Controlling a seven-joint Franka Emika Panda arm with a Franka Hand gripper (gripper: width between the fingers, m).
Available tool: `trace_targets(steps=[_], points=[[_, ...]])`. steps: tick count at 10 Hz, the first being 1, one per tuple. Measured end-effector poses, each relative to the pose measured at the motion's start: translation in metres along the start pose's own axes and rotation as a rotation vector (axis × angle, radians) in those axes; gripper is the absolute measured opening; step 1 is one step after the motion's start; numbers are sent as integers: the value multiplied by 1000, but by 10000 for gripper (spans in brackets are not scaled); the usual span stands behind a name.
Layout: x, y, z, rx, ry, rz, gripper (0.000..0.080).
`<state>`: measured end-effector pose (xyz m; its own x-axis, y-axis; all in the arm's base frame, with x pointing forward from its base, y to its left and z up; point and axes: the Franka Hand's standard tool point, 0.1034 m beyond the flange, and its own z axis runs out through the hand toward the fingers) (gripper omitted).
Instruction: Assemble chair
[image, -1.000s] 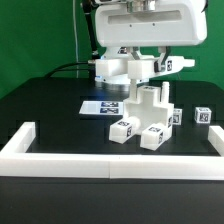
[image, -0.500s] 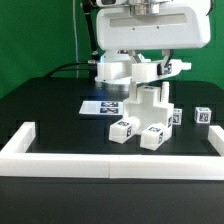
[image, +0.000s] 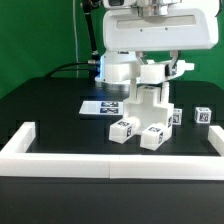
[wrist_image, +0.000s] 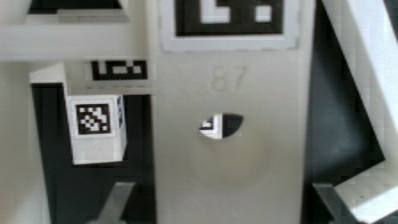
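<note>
I am down over the half-built white plastic chair (image: 150, 100), which stands in the middle of the black table (image: 40, 110), just beside the flat white marker board (image: 98, 106) to its left in the exterior view. My gripper (image: 152, 62) hangs at the top of the stack, and my fingers (wrist_image: 118, 205) are closed, one on each side of the chair's flat white tagged slab (wrist_image: 231, 90). A dark strip shows between one finger and the slab's edge, but I judge that I already grip it. Through the wrist view I look straight along that slab and see a small round hole (wrist_image: 217, 125) in its face and a tagged white square post (wrist_image: 95, 120) close alongside. Two white tagged legs are fixed to the front of the chair, near the long white rail (image: 110, 160), and a small white cube (image: 203, 116) sits well off to the exterior view's right — so more may be left to fit. The step in hand looks like fitting the held upper piece onto the chair's posts. Next I would line it up with the posts, lower it evenly, and keep it square so nothing below tips.
</note>
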<state>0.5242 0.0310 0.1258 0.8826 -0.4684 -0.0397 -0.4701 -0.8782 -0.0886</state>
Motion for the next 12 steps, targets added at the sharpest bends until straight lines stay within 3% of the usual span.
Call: trace_targets(steps=[12], points=[[-2, -1, -6, 10, 11, 13, 290]])
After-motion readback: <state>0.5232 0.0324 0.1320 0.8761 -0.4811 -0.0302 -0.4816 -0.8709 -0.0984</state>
